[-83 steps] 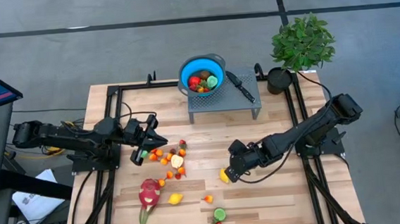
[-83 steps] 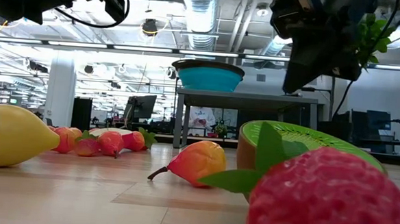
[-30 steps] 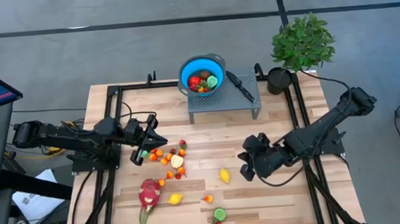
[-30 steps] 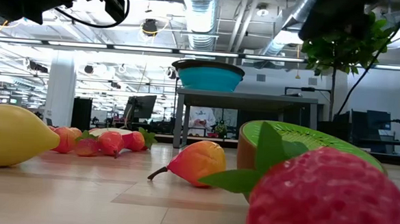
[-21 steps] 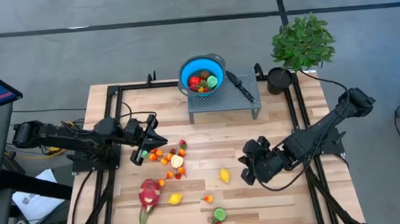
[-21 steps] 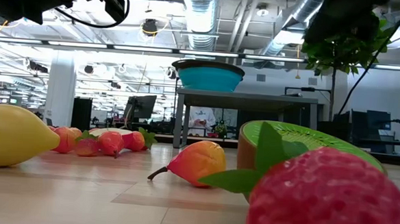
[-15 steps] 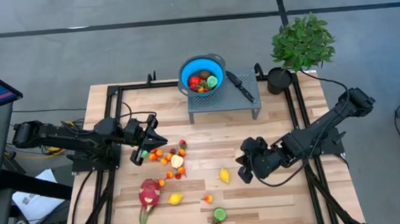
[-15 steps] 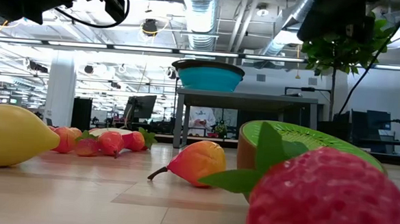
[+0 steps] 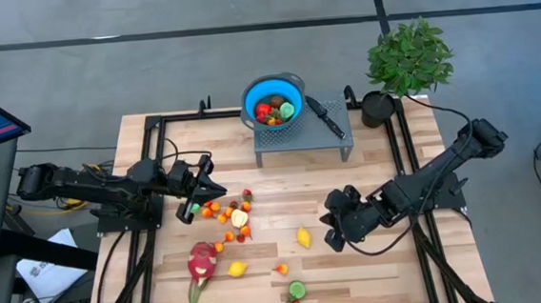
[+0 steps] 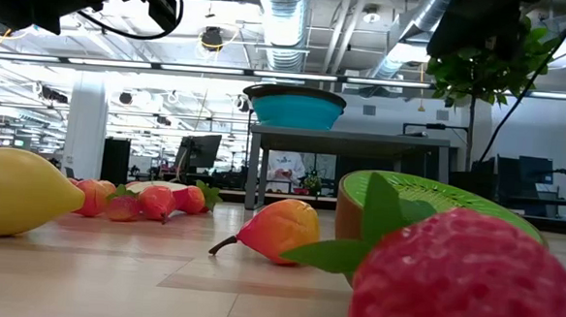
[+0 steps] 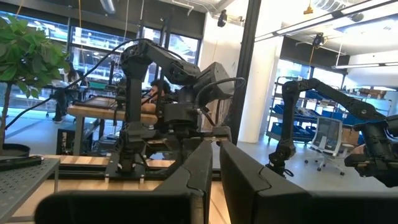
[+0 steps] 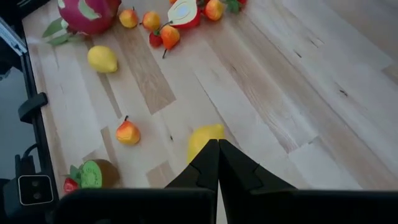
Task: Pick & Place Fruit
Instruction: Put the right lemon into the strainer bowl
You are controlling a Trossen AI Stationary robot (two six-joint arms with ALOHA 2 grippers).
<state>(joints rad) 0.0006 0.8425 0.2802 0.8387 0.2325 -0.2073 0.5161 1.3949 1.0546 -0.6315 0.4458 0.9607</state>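
Right gripper (image 9: 328,237) lifted up and away from the lemon (image 9: 303,236), fingers closed, empty, lemon on the table below. Left gripper (image 9: 218,192) unchanged, nearly closed over the fruit cluster (image 9: 229,216). Two lemons, one dragon fruit (image 9: 201,262).

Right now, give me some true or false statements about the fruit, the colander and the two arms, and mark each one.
1. The blue colander already holds fruit. True.
2. The right gripper grips the yellow lemon. False: its fingers are shut on nothing, with the lemon lying on the table below them.
3. The dragon fruit lies on the table. True.
4. The knife lies among the loose fruit. False: it rests on the grey stand beside the colander.
5. The left gripper is shut. True.
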